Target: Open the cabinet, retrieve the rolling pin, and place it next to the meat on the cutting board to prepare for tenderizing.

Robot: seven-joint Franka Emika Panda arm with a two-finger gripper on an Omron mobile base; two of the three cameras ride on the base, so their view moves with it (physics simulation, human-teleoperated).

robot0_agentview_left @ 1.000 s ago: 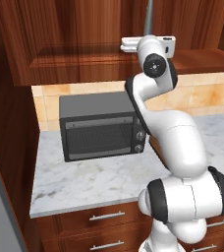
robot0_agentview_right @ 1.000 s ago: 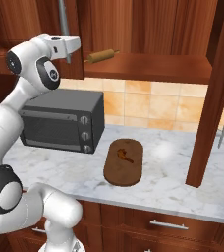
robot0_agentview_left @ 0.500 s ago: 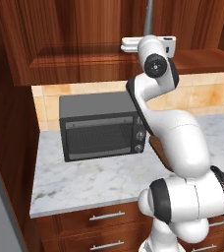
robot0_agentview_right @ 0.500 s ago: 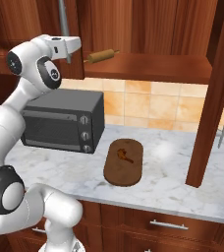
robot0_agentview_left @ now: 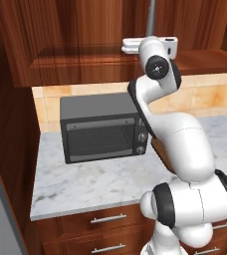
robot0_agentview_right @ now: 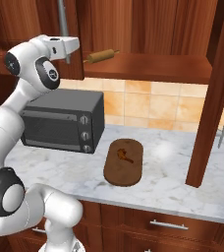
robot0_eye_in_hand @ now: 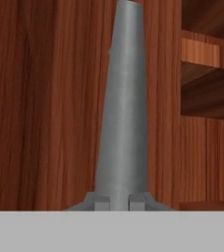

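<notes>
On the open cabinet (robot0_agentview_right: 148,29) shelf, just to the right of the claw in the right base view: the rolling pin (robot0_agentview_right: 100,55), slim, light tan, lying tilted near the shelf's front edge. Claw (robot0_eye_in_hand: 119,202): nearly shut, its two finger tips pressed against either side of the door's vertical silver bar handle (robot0_eye_in_hand: 123,103), gripping it near its lower end; the hand (robot0_agentview_right: 60,47) is level with the shelf. Behind the handle: reddish-brown door panel; further shelves to the right in the hand view. Well below the claw and to its right: cutting board (robot0_agentview_right: 124,162), dark oval, flat on the pale marble counter (robot0_agentview_right: 173,182), with the meat (robot0_agentview_right: 125,155), a small orange-brown lump, on its upper half. Directly below the claw: black toaster oven (robot0_agentview_right: 65,120), just left of the board. Behind the counter: tan tiled wall (robot0_agentview_right: 153,106). Farther right: second cabinet door (robot0_agentview_right: 217,93), swung open. Under the counter: drawers (robot0_agentview_left: 103,231) with short horizontal handles.
</notes>
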